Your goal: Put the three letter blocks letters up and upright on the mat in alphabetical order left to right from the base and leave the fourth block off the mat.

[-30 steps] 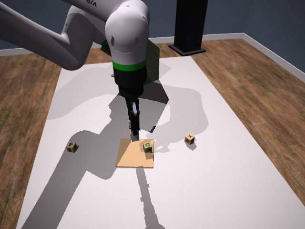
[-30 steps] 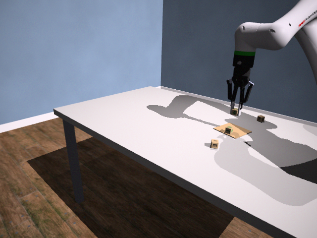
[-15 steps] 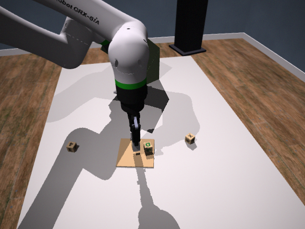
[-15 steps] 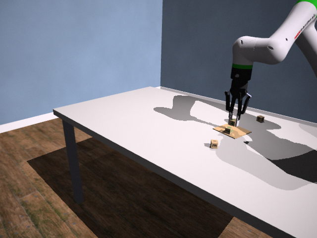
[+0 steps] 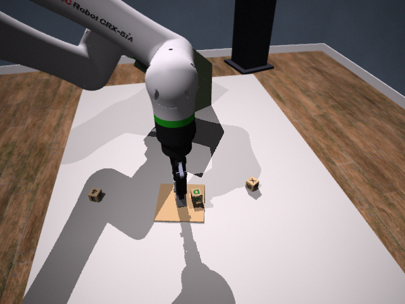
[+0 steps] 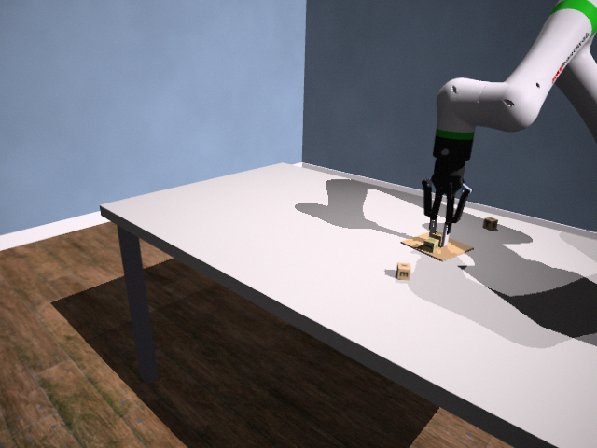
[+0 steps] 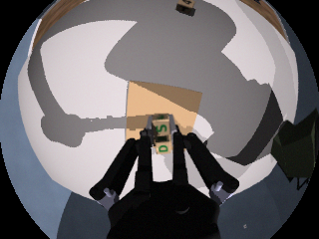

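- The table (image 5: 294, 245) (image 6: 241, 217) (image 7: 75, 75) lay under everything, its near edge running across the exterior view.
- Nearest in that view was the X block (image 5: 252, 183) (image 6: 403, 271), fully off the mat and well apart from it. Its X faced up, and a dark mark showed on the side towards the exterior camera.
- Next came the D block (image 5: 197, 195) (image 6: 430, 245) (image 7: 163, 147), on the mat near one edge, with a green D on top.
- The mat (image 5: 166, 212) (image 6: 455, 250) (image 7: 145, 100) lay flat on the table, partly in the arm's shadow.
- Just beyond the D block was the S block (image 6: 437, 236) (image 7: 160, 128), over the mat, a green S on its upper face. Whether it touched the mat, I could not tell.
- The claw (image 5: 180, 201) (image 6: 438, 236) (image 7: 160, 120) pointed down, open only as far as the S block's width, a finger on either side gripping it.
- The arm (image 5: 171, 71) (image 6: 520, 101) reached over the table above the mat.
- Farthest of the blocks was the shaded block (image 5: 95, 194) (image 6: 490, 223) (image 7: 185, 6), on the table, well off the mat. Its dark top mark was too small to read surely.
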`<state>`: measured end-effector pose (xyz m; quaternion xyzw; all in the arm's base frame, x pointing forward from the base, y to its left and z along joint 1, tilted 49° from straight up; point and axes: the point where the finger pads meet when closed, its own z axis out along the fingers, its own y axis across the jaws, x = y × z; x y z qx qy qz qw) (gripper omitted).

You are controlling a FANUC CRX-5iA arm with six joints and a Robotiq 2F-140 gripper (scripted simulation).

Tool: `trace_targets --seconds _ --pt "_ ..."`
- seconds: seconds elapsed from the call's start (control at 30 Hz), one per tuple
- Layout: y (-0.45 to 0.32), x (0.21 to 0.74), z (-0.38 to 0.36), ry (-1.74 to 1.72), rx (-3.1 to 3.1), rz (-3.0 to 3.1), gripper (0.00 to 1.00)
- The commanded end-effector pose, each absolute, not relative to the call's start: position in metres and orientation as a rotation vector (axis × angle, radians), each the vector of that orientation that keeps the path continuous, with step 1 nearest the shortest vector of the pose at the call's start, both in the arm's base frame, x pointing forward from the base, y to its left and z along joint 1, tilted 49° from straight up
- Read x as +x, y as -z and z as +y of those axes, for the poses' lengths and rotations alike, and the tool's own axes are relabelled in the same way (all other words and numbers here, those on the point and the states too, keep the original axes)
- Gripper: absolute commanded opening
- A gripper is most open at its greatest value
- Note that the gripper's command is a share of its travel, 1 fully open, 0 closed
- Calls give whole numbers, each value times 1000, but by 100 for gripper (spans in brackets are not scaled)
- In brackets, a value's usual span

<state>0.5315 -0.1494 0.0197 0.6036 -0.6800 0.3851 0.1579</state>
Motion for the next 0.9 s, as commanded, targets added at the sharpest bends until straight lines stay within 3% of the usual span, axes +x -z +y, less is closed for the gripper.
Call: trace_targets --seconds 0.0,0.87 --pt "-20 532 -149 -1102 1727 -1945 16" --pt "-17 533 -152 -1102 1727 -1945 16"
